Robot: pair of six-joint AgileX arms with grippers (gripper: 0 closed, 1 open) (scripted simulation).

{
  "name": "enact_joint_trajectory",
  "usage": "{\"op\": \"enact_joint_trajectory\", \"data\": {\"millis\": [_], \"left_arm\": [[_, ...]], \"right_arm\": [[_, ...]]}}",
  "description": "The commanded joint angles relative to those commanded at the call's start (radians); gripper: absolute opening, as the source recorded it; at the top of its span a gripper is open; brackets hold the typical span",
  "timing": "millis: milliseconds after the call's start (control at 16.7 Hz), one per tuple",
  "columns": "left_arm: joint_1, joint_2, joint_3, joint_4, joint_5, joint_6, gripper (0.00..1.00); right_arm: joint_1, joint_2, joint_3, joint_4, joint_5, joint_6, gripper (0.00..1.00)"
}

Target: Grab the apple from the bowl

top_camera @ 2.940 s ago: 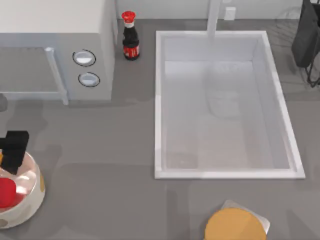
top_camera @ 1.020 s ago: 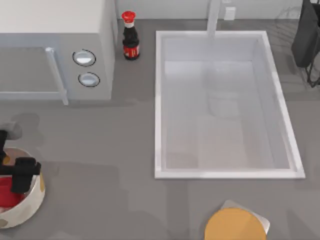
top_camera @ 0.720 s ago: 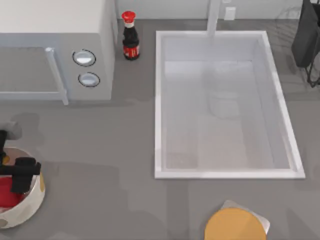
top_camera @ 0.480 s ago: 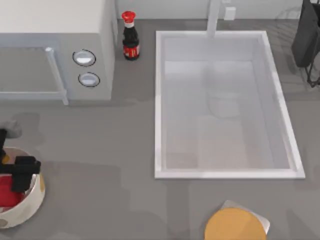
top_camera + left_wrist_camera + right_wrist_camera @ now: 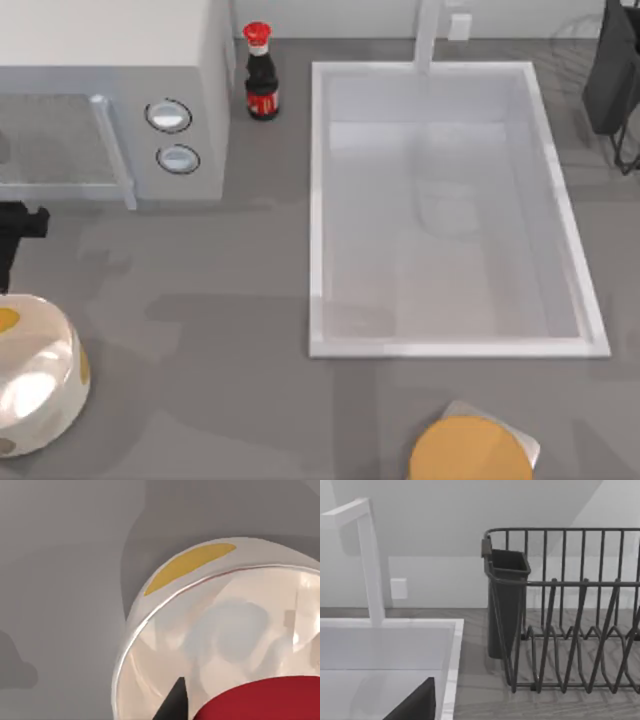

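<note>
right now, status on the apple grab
Left end effector above bowl, gripping apple. Right arm parked out of the top view. Nothing in the way.

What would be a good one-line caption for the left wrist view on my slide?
Left wrist view: the red apple sits close to the camera beside a dark finger, above the spotted bowl.

**Surfaces and finishes**

The bowl (image 5: 35, 375) looks like glazed ceramic: cream outside with yellow-tan spots, and a glossy pale inside that mirrors its surroundings in the left wrist view. The apple (image 5: 270, 700) is smooth, plain red. The table (image 5: 200, 300) is matt grey. The sink (image 5: 450, 210) is smooth white with a soft sheen. The dish rack (image 5: 570, 610) looks like dark wire metal.
</note>
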Motion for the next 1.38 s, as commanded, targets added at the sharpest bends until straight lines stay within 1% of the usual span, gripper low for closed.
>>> {"op": "enact_joint_trajectory", "data": {"millis": [180,300,420,540,900,1020,1200,1380], "left_arm": [[-0.003,-0.019,0.229,-0.260,0.000,-0.004,0.00],[-0.006,-0.036,0.356,-0.396,0.000,-0.006,0.00],[-0.008,-0.054,0.449,-0.491,-0.001,-0.009,0.00],[-0.009,-0.068,0.501,-0.544,-0.001,-0.010,0.00],[-0.007,-0.067,0.511,-0.552,-0.001,-0.011,0.00],[-0.042,-0.037,0.514,-0.535,-0.002,-0.046,0.00],[-0.170,0.046,0.514,-0.468,-0.006,-0.176,0.00],[-0.360,0.146,0.505,-0.374,-0.010,-0.372,0.00]], "right_arm": [[0.000,0.000,0.000,0.000,0.000,0.000,1.00],[0.000,0.000,0.000,0.000,0.000,0.000,1.00],[0.000,0.000,0.000,0.000,0.000,0.000,1.00],[0.000,0.000,0.000,0.000,0.000,0.000,1.00],[0.000,0.000,0.000,0.000,0.000,0.000,1.00],[0.000,0.000,0.000,0.000,0.000,0.000,1.00],[0.000,0.000,0.000,0.000,0.000,0.000,1.00],[0.000,0.000,0.000,0.000,0.000,0.000,1.00]]}}
